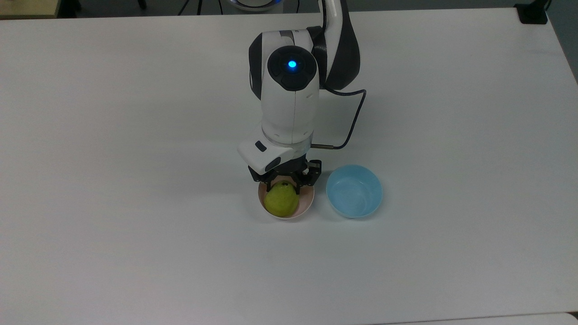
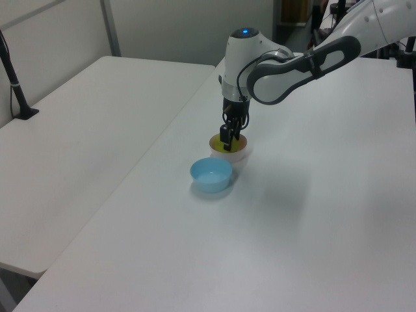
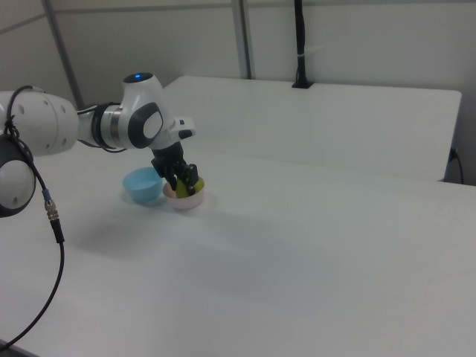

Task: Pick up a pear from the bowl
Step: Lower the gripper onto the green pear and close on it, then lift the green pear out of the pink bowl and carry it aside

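The fingers [image 1: 283,184] close around the pear [image 1: 281,201] in the bowl [image 1: 307,203] on a white table [image 1: 135,180].

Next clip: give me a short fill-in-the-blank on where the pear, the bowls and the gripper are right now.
1. The pear lies in the ____ bowl.
2. The blue bowl holds ____.
3. In the top view, the blue bowl is on the pink bowl's ____.
4. The gripper is down at the ____.

Missing words: pink; nothing; right; pear
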`<action>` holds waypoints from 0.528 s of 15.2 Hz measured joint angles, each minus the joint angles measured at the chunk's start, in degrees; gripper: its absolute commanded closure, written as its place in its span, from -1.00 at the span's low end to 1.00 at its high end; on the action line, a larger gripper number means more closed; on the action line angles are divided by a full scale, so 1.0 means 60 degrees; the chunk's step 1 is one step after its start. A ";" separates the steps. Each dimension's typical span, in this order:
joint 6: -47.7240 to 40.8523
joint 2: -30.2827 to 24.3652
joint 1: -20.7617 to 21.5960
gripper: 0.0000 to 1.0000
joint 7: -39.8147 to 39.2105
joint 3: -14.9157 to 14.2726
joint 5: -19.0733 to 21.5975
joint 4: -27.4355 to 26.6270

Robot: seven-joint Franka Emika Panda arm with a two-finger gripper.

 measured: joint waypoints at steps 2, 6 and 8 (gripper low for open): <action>0.0000 0.0002 0.0005 0.13 0.0064 0.0000 -0.0018 0.0015; 0.0000 -0.0284 0.0000 0.16 0.0133 -0.0008 -0.0019 0.0282; -0.0234 -0.0798 -0.0018 0.16 0.0134 -0.0026 -0.0019 0.0304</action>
